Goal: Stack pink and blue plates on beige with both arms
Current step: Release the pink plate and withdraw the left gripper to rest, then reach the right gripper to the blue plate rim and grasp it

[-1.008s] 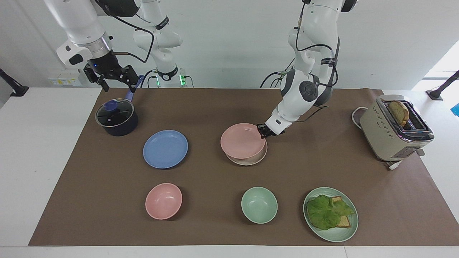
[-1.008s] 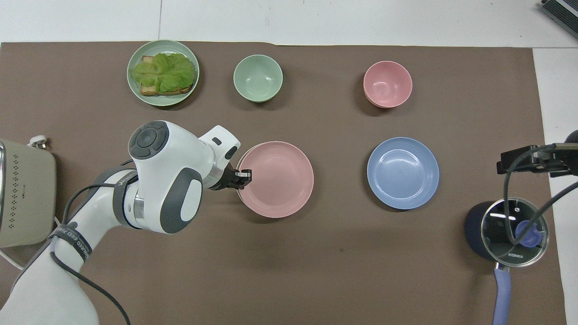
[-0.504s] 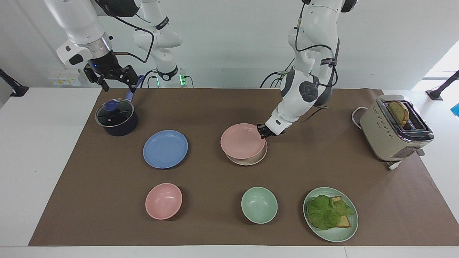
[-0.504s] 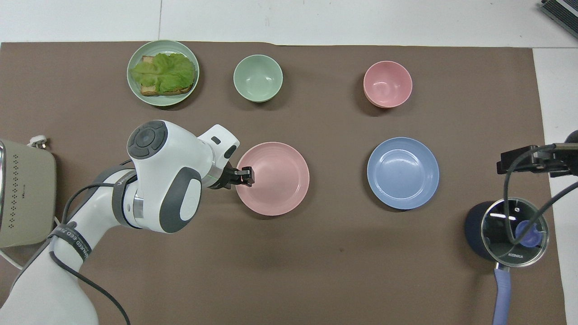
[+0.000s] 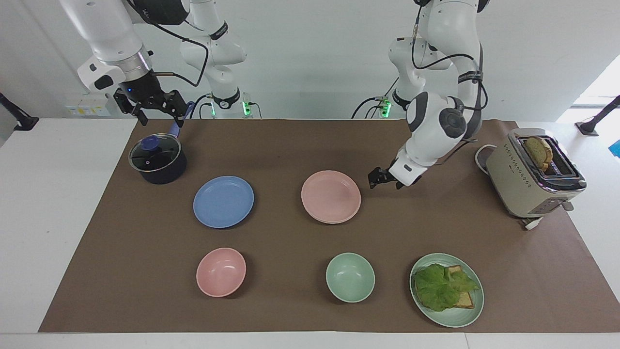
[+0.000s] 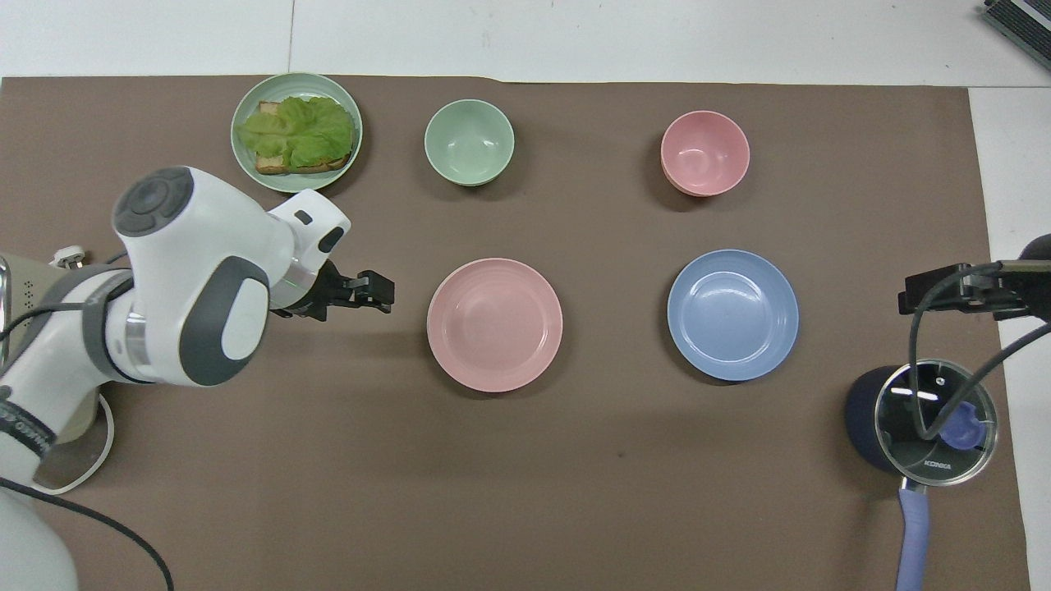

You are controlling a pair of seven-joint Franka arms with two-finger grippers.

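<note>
Pink plate (image 5: 331, 196) sits on the beige plate (image 5: 356, 212), mid-worktop. Left hand (image 5: 382, 177) hovers just beside it, released and empty. Blue plate (image 5: 223, 201) lies alone toward the right arm's end. Right hand (image 5: 150, 104) waits open above the pot (image 5: 157, 160).

Place: a robot lab posing as a kitchen.
Evidence: two white arms (image 5: 436, 121) standing at a bench (image 5: 48, 218) carrying a brown mat (image 5: 290, 145), toaster (image 5: 528, 174), pot (image 5: 157, 160) and bowls; bare white walls surrounding it.
</note>
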